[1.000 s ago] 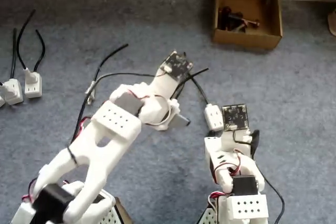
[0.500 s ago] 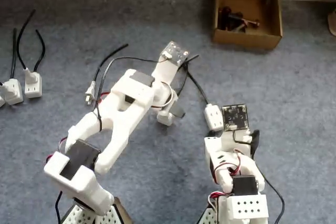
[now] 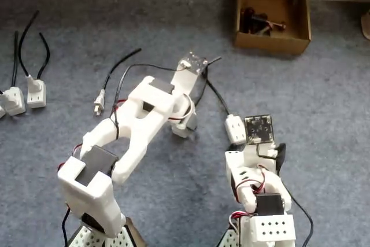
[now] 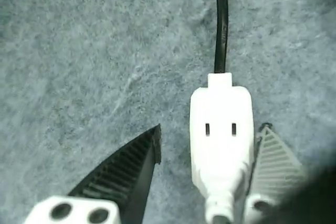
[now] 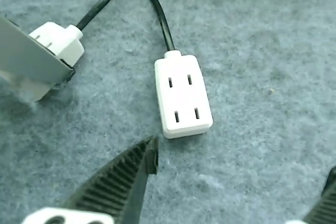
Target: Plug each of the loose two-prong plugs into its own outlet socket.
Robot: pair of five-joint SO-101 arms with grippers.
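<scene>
From where I stand, the left arm stretches across the grey felt-like surface (image 3: 324, 114) towards its middle. The left end effector (image 4: 210, 128) is down over a white two-outlet socket on a black cord (image 4: 221, 145), with a plug already in one outlet. It is wide open and grips nothing. The socket lies flat between the jaws with its two free slots facing up. It rests against the pale ribbed finger (image 4: 275, 161), while the black ribbed finger (image 4: 128, 174) stands well apart on the other side, with bare surface between.

Just to the right lies a white two-outlet socket block on a black cord (image 3: 235, 128), flat and slots up, directly beyond the right arm's wrist. The right end effector (image 5: 241, 161) hovers near this block (image 5: 184, 95), also wide open and with nothing in it. The block sits just past the tip of its black finger (image 5: 123, 182). The first socket (image 5: 58, 40) shows a little farther left, partly behind a grey plate of the left arm.

A white two-prong plug on a black cord (image 3: 99, 101) lies loose on the surface, left of the left arm (no socket touches it). At the far left edge sit two more white sockets (image 3: 36, 92) (image 3: 13, 100), side by side, their black cords running away. A brown cardboard box (image 3: 272, 41) holding dark parts sits at the far right.
</scene>
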